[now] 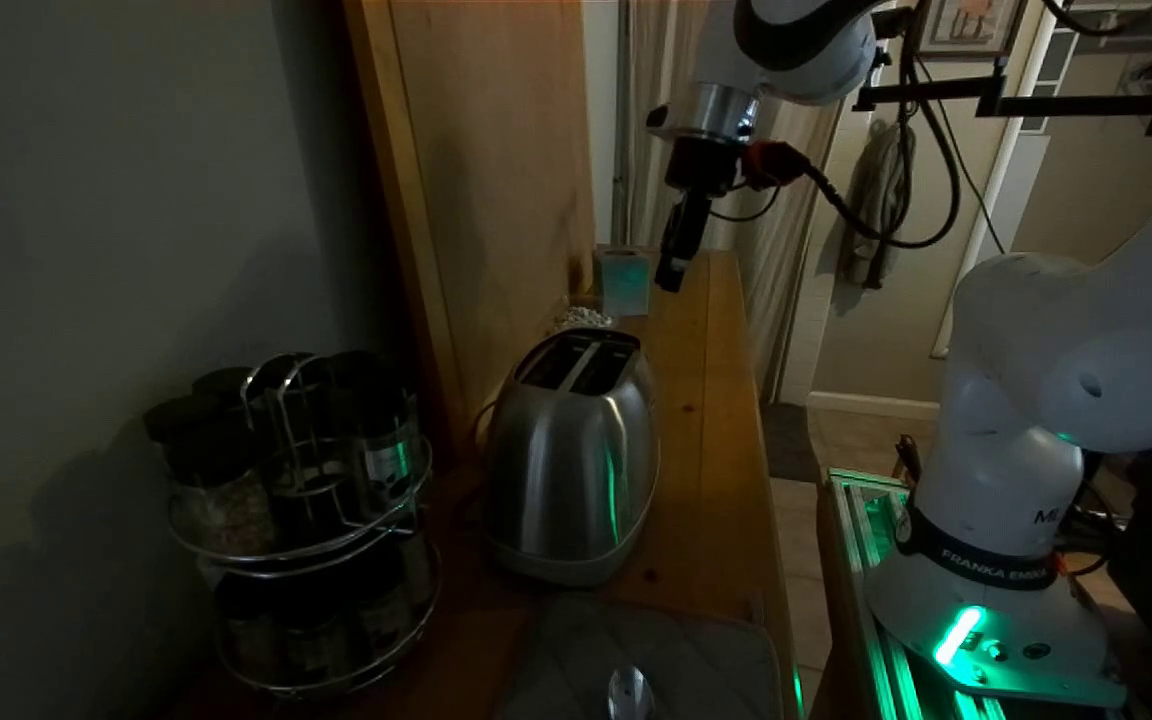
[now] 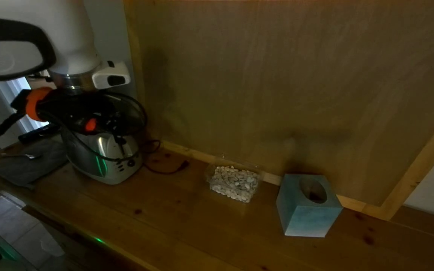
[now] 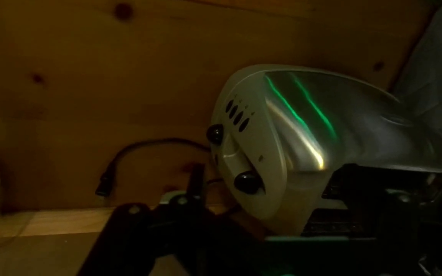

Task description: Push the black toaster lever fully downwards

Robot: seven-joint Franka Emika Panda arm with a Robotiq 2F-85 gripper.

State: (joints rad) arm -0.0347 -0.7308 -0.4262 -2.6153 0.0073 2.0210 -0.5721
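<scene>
Shadowy end effector (image 3: 274,170), fingers (image 3: 196,184) apart, toaster (image 3: 343,122) partly hidden behind, black lever (image 3: 247,182) in sight

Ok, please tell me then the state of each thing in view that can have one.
Black toaster lever: raised, not pushed down
Toaster: upright, nothing sticking out on top
Hand: open, holding nothing
Black cord: unplugged, plug lying loose
Spoon: lying on the grey mat
Pale blue box: upright, uncovered on top
Clear container: holding pale pebbles
Upper jars: look capped
Base light: lit green
</scene>
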